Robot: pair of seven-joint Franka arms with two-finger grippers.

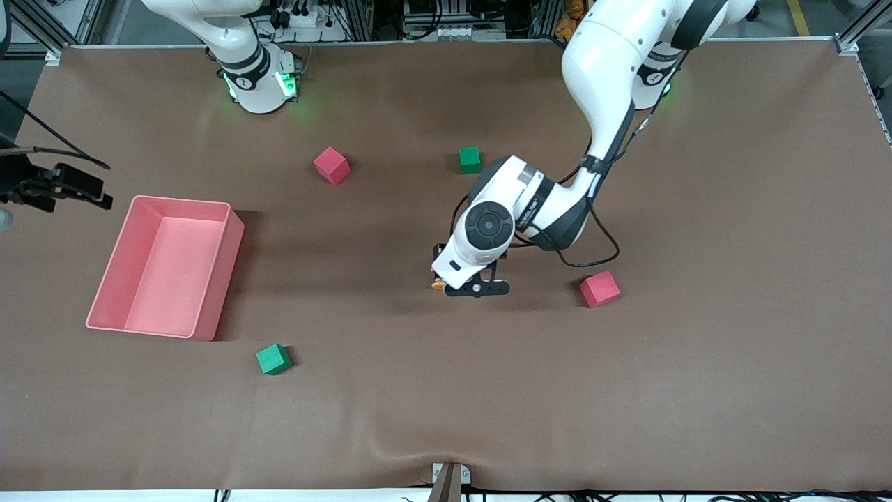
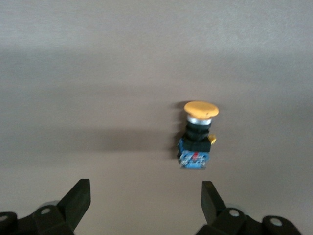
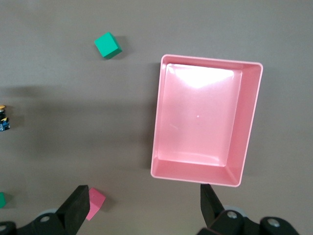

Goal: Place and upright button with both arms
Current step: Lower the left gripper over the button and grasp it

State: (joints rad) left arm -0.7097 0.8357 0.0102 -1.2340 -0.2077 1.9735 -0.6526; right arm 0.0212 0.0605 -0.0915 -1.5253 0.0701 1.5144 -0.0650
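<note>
The button (image 2: pixel 198 137) has an orange cap, a black body and a blue base. It rests on the brown table and appears to lie on its side, just ahead of my left gripper (image 2: pixel 144 198). That gripper is open and empty, with the button off its centre line, toward one finger (image 2: pixel 210 198). In the front view the left gripper (image 1: pixel 468 284) is low over the table's middle and only the button's orange edge (image 1: pixel 437 284) shows beside it. My right gripper (image 3: pixel 142 205) is open and empty, high above the pink bin (image 3: pixel 156 112). It shows at the front view's edge (image 1: pixel 83 189). The button also shows in the right wrist view (image 3: pixel 4 120).
The pink bin (image 1: pixel 219 279) stands toward the right arm's end. A red cube (image 1: pixel 332 165) and a green cube (image 1: pixel 470 160) lie nearer the bases. Another red cube (image 1: pixel 600 288) lies beside the left gripper, and another green cube (image 1: pixel 273 359) lies nearer the camera than the bin.
</note>
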